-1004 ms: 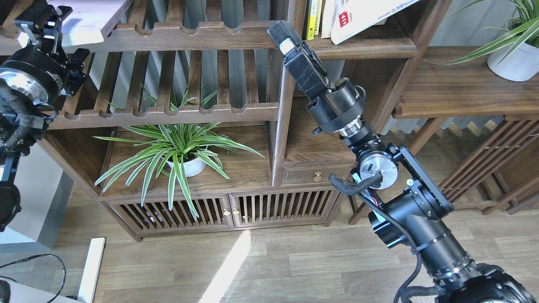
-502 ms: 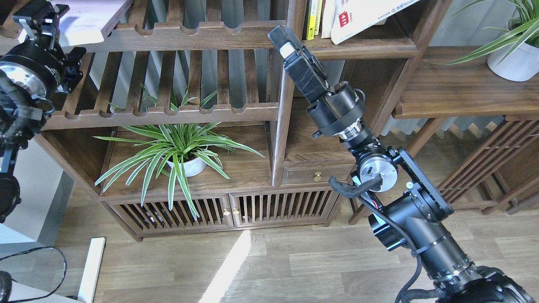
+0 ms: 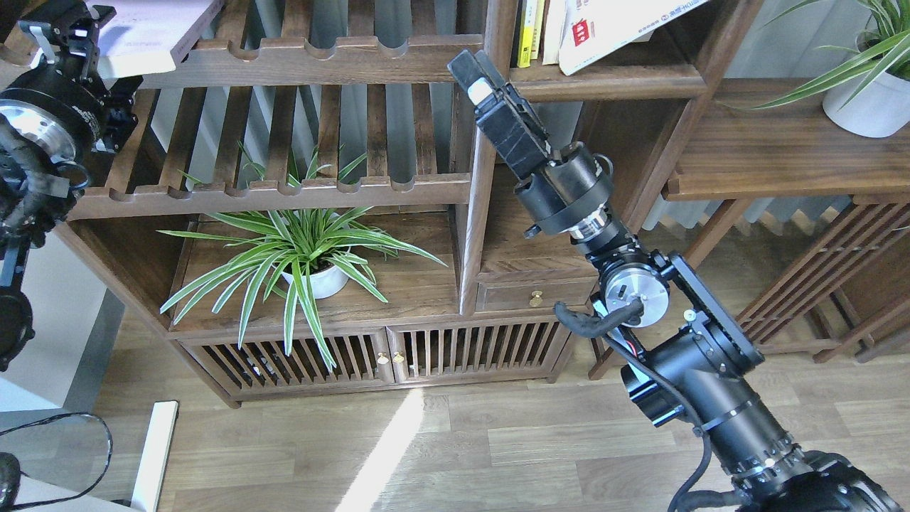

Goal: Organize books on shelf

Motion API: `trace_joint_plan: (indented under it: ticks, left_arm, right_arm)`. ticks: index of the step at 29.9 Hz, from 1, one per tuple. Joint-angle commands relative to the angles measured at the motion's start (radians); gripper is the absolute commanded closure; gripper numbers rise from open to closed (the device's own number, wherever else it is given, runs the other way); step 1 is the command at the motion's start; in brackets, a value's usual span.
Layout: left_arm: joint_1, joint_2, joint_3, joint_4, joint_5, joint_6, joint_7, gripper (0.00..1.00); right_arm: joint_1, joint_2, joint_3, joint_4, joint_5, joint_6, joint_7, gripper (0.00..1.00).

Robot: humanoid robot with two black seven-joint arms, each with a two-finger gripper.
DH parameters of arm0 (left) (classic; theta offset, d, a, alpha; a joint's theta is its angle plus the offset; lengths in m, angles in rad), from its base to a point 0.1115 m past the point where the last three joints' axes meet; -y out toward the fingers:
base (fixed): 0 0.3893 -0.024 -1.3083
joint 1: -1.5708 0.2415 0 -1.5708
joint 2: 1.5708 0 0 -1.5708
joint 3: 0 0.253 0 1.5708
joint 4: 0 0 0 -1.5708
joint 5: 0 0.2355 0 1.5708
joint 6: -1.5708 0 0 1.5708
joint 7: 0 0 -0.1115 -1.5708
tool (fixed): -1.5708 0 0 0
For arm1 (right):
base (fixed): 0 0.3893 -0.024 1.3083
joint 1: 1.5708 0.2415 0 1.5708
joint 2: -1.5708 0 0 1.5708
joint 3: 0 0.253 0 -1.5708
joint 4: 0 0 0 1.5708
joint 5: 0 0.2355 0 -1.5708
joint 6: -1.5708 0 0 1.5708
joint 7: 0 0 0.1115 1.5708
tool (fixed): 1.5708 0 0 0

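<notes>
A large white book with a small red label (image 3: 625, 28) leans tilted on the solid flat-board shelf (image 3: 611, 77) at the top right. A pale lilac-white book (image 3: 153, 32) lies flat on the upper slatted rack at the top left. The red-and-dark book is out of view. My left gripper (image 3: 67, 35) is right at that pale book's left end; its fingers are dark and I cannot tell if they hold anything. My right gripper (image 3: 470, 71) points up at the shelf's left front corner, left of the white book, and looks empty. It is seen side-on.
Thin yellow and pale upright books (image 3: 531, 32) stand left of the white book. A vertical post (image 3: 483, 178) is just behind my right gripper. A spider plant in a white pot (image 3: 313, 281) sits lower down. Another potted plant (image 3: 867, 99) stands on the right side unit.
My right gripper has shifted slightly down. My left gripper has drifted a little up and left beside the pale book. The books have not moved.
</notes>
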Motion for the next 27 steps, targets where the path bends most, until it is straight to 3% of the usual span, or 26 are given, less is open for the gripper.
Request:
trace_joint_plan:
  ticks: [1,14,17,27]
  left_arm:
    - [-0.001,-0.001,0.001,0.0,0.0,0.0,-0.001,0.36]
    - [-0.001,0.002,-0.003,0.0,0.0,0.0,-0.017,0.48]
    - [-0.001,0.002,-0.025,0.002,0.0,0.0,-0.017,0.57]
    - [0.002,0.004,-0.032,0.0,-0.002,-0.003,-0.017,0.64]
  right_arm:
    - [0.0,0.0,0.0,0.0,0.002,0.0,0.0,0.08]
    - [0.0,0.0,0.0,0.0,0.0,0.0,0.0,0.08]
    - [0.0,0.0,0.0,0.0,0.0,0.0,0.0,0.08]
    - [0.0,0.0,0.0,0.0,0.0,0.0,0.0,0.08]
